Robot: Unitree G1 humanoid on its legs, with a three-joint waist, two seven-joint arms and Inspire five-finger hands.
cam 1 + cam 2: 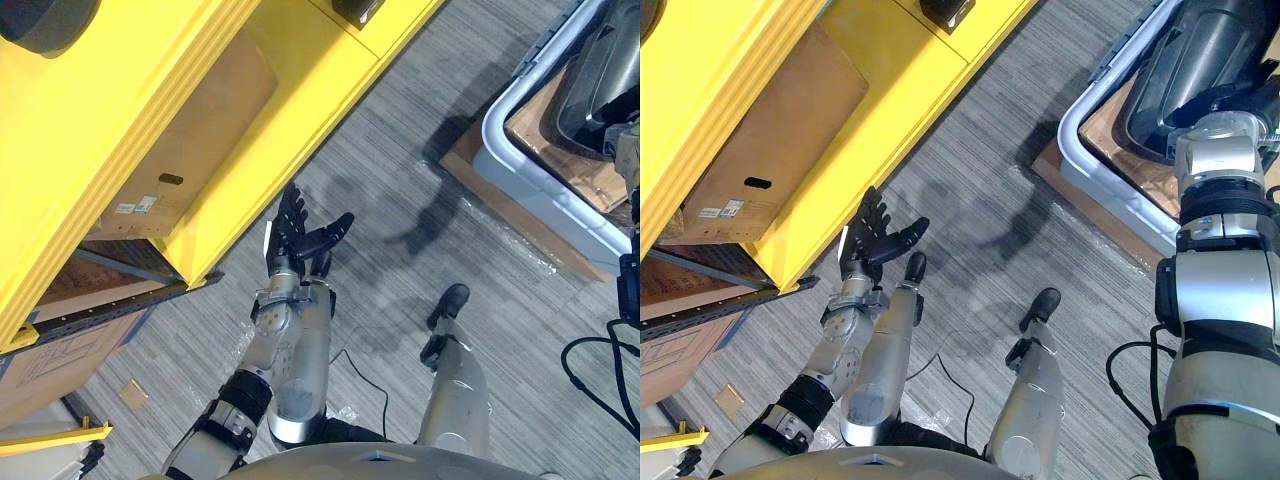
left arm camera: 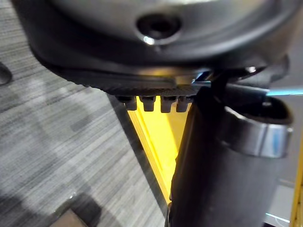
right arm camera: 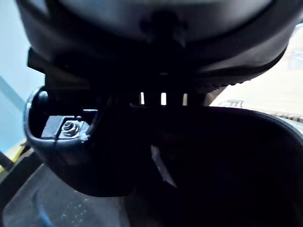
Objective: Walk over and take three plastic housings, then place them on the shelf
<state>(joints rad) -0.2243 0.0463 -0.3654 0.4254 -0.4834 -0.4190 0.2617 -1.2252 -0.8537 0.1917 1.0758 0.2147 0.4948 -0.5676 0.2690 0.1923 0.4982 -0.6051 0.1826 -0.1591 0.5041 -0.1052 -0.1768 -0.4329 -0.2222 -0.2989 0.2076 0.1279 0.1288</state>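
A slip back into the grey bin (image 1: 1105, 205) is the risk if the right hand (image 3: 156, 42) lifts on a poor hold, for it sits close against the dark plastic housing (image 1: 1200, 50) there, grip impossible to tell, while the left hand (image 1: 300, 235) hangs spread, empty, by the yellow shelf (image 1: 890, 60).

Light: bright and even, from overhead.
Shelf (image 1: 240, 160): at 10 o'clock, yellow faces evenly lit; the bay under it at 8 o'clock is dark.
Floor (image 1: 430, 200): well lit, with faint glints by the bin (image 1: 530, 180) at 2 o'clock.
Left hand (image 2: 218, 179): dim, with a bright highlight on its metal band.
Right hand (image 3: 156, 156): almost black, in deep shade.
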